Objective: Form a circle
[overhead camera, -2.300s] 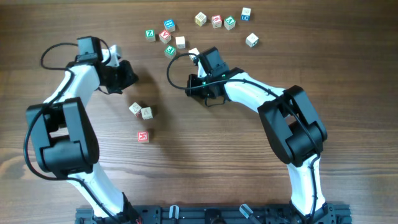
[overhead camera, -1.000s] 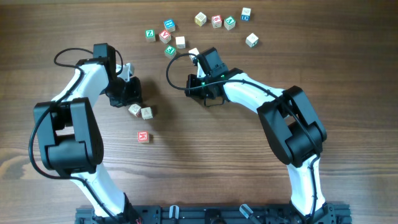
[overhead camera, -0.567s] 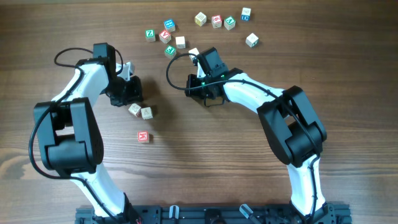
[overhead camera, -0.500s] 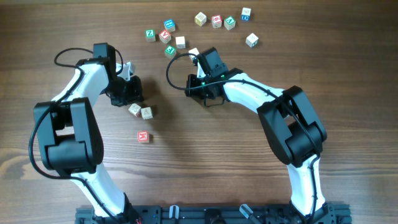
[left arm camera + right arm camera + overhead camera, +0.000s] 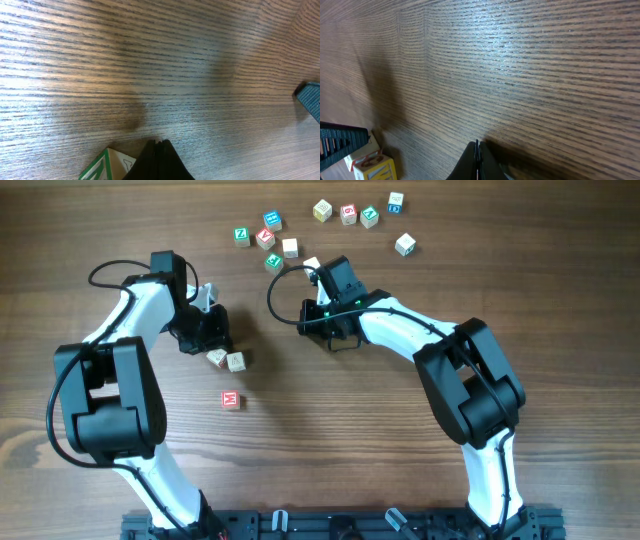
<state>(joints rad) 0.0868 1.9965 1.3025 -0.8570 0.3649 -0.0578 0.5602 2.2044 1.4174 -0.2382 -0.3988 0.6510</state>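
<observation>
Two pale wooden cubes (image 5: 217, 357) (image 5: 236, 361) touch side by side left of the table's middle. A red-faced cube (image 5: 231, 399) lies a little nearer, apart from them; these three are the circle's cubes. My left gripper (image 5: 218, 343) is shut on nothing, its tip right against the left pale cube. In the left wrist view the shut fingertips (image 5: 159, 143) sit beside a green-edged cube (image 5: 107, 167). My right gripper (image 5: 318, 328) rests shut and empty at mid-table, well right of the cubes. The right wrist view shows it (image 5: 477, 144) over bare wood.
Several loose alphabet cubes lie scattered along the back, one group (image 5: 266, 237) behind the left gripper, another (image 5: 348, 214) further right, and one cube (image 5: 312, 264) by the right wrist. A yellow cube (image 5: 374, 167) shows low left in the right wrist view.
Early on the left gripper moved right and nearer, up to the two pale cubes. Over the last second nothing has visibly moved. The right arm stays still.
</observation>
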